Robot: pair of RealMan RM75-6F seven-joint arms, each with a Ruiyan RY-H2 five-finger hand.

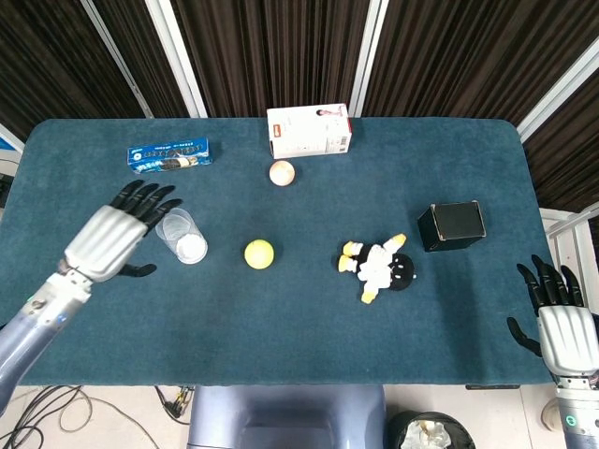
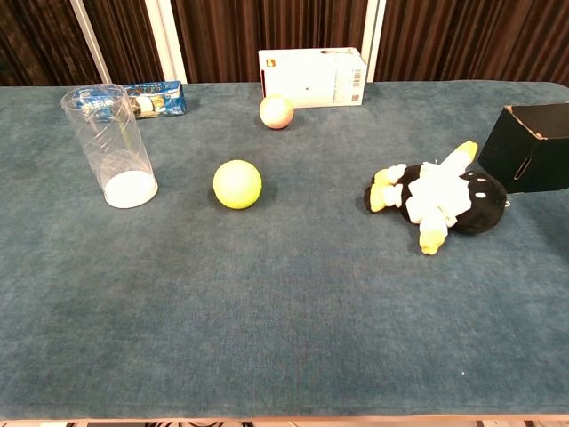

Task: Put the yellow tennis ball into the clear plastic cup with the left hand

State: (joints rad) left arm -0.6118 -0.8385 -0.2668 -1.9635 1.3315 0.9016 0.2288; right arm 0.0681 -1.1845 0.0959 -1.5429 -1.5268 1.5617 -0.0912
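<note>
The yellow tennis ball (image 1: 259,253) (image 2: 237,184) lies on the blue table, left of centre. The clear plastic cup (image 1: 182,236) (image 2: 110,147) stands upright to the ball's left, with nothing in it. My left hand (image 1: 120,234) hovers over the table just left of the cup, fingers spread and holding nothing; its fingertips reach the cup's rim in the head view. My right hand (image 1: 562,318) is open beside the table's near right corner. The chest view shows neither hand.
A pink-and-cream ball (image 1: 282,173) lies in front of a white box (image 1: 309,130) at the back. A blue packet (image 1: 169,154) sits back left. A black-and-white plush toy (image 1: 379,267) and a black box (image 1: 452,224) are on the right.
</note>
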